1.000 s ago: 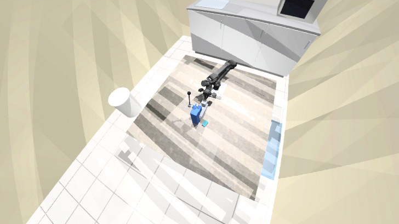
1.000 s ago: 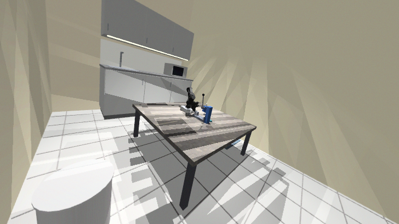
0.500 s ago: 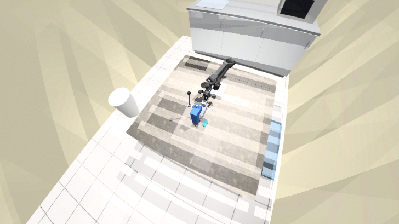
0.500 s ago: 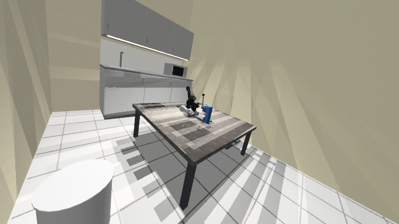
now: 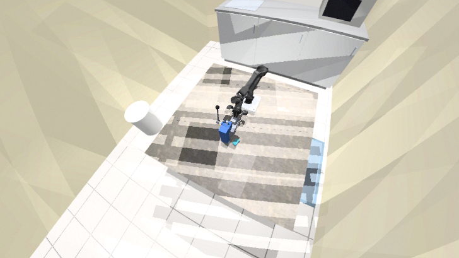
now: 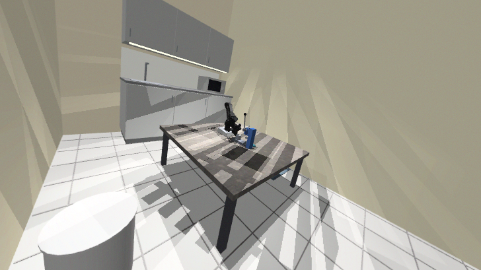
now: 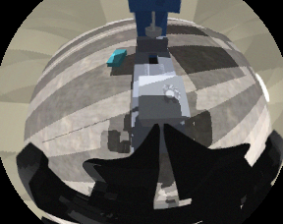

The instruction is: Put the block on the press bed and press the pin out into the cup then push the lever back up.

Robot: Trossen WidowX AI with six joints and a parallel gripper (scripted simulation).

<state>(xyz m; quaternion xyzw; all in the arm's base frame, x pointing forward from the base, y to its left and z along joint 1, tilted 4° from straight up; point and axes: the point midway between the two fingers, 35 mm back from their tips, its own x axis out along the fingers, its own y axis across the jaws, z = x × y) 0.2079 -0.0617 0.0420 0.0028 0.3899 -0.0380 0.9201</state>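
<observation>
Behind the block (image 7: 159, 106), the tool (image 5: 235, 115) (image 6: 237, 135) (image 7: 160, 127) is closed.

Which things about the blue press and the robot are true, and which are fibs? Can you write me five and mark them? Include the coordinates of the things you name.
1. The press lever (image 5: 217, 114) (image 6: 244, 121) is standing up. True.
2. The knob on top of the lever is yellow. False: the knob (image 5: 217, 106) (image 6: 244, 113) is black.
3. The gripper (image 5: 236, 115) (image 6: 238, 134) (image 7: 160, 127) has its fingers spread wide. False: it is shut, with its fingertips close together.
4. The block (image 7: 154, 85) is already right under the punch (image 7: 153, 32). False: it is closer to the gripper than the punch is.
5. A turquoise thing (image 5: 236, 142) (image 7: 117, 57) lies beside the press. True.
</observation>
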